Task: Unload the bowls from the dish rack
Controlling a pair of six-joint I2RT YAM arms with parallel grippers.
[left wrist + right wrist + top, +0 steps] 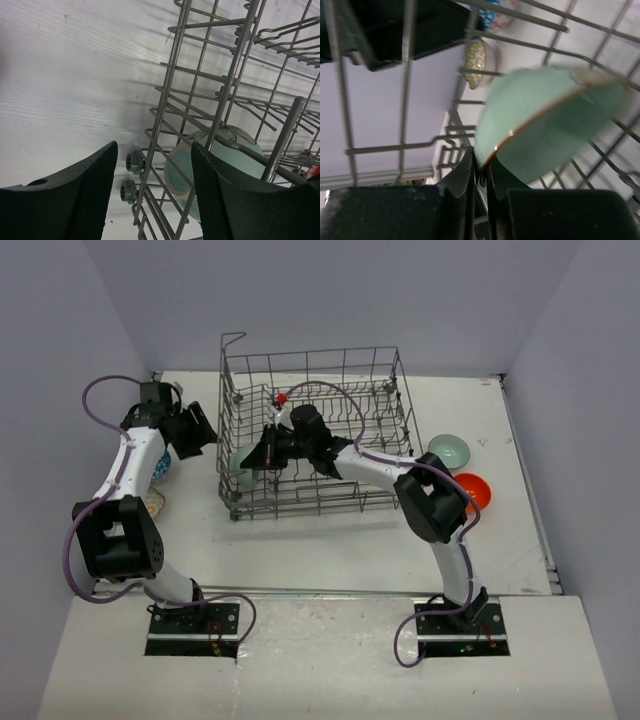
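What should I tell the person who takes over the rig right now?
Right claw: shut on the rim of a pale mint-green round bowl inside the grey wire dish rack, left end.
Left claw: open, empty, outside the rack's left wall.
Done: second mint-green bowl and orange bowl lie right of the rack; blue bowl and patterned bowl lie left.
Left: lift the gripped bowl out.

A mint bowl (530,115) leans inside the wire dish rack (310,505); a second mint bowl (449,451) and orange bowl (476,490) lie outside.
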